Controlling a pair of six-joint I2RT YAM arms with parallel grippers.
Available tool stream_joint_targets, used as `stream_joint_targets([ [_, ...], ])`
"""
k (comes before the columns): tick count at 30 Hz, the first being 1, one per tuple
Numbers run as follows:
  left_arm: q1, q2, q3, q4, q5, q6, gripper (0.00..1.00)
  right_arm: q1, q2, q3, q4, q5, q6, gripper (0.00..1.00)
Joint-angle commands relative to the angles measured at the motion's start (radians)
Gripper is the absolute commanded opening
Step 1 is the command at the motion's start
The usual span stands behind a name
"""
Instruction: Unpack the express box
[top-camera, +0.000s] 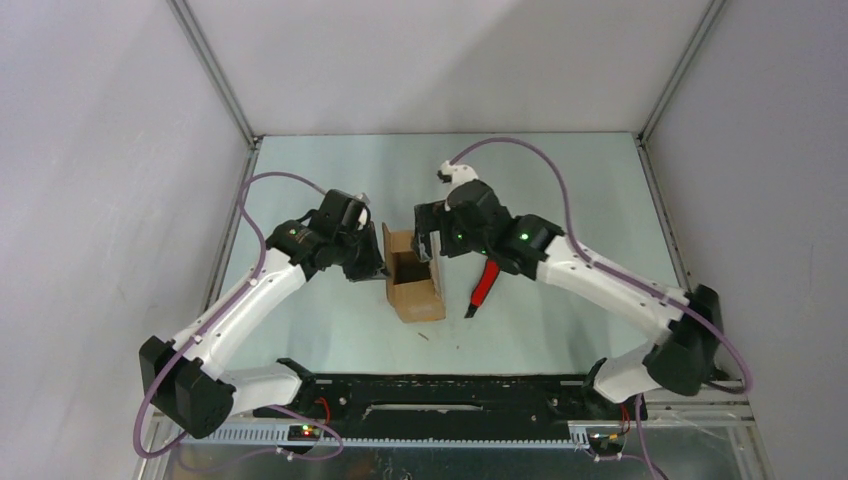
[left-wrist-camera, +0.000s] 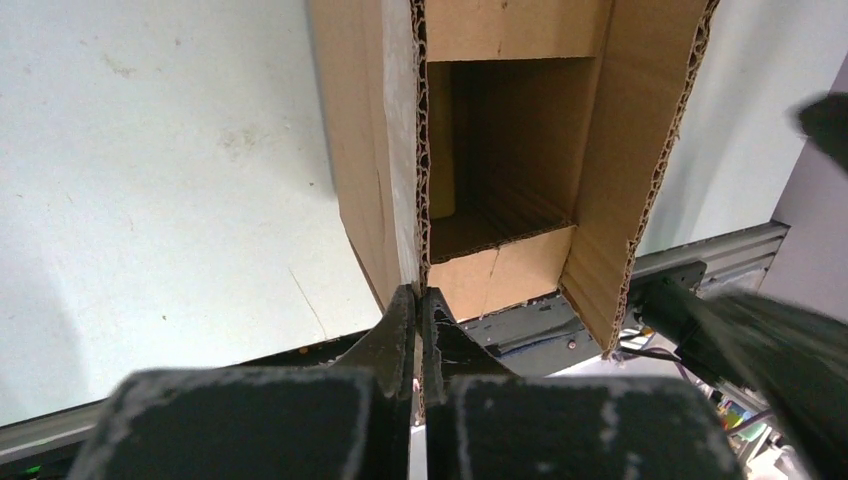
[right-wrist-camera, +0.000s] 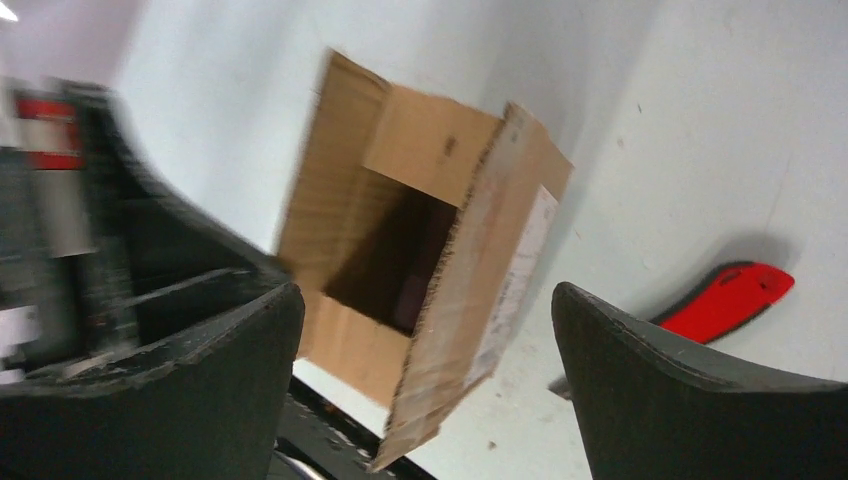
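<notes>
Express box (top-camera: 413, 283): small rectangular carton of brown corrugated cardboard. It sits on the pale matte table (top-camera: 560, 190), between the two arms. The flaps are splayed and the open mouth shows a dark, hollow interior. The cut edges are rough, with the fluting exposed. White label (right-wrist-camera: 520, 265) on one outer flap. Left gripper (left-wrist-camera: 420, 305): black tapered fingers pressed together, pinching the fluted edge of a box wall. Right gripper (right-wrist-camera: 425, 300): blunt dark fingers spread wide with a box flap between them, not yet gripped, at the box's far end; this view is blurred. A slim red-and-black knife (top-camera: 485, 283) lies flat just right of the box.
</notes>
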Motion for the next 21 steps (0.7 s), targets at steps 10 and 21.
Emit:
stream_joint_targets([
  [10, 0.031, -0.045, -0.095, 0.093, 0.011, 0.023, 0.00, -0.080, 0.113, -0.050, -0.020, -0.125, -0.008, 0.37],
  [21, 0.088, -0.054, -0.240, 0.186, 0.002, -0.025, 0.53, -0.129, 0.092, -0.207, 0.104, -0.252, 0.042, 0.04],
])
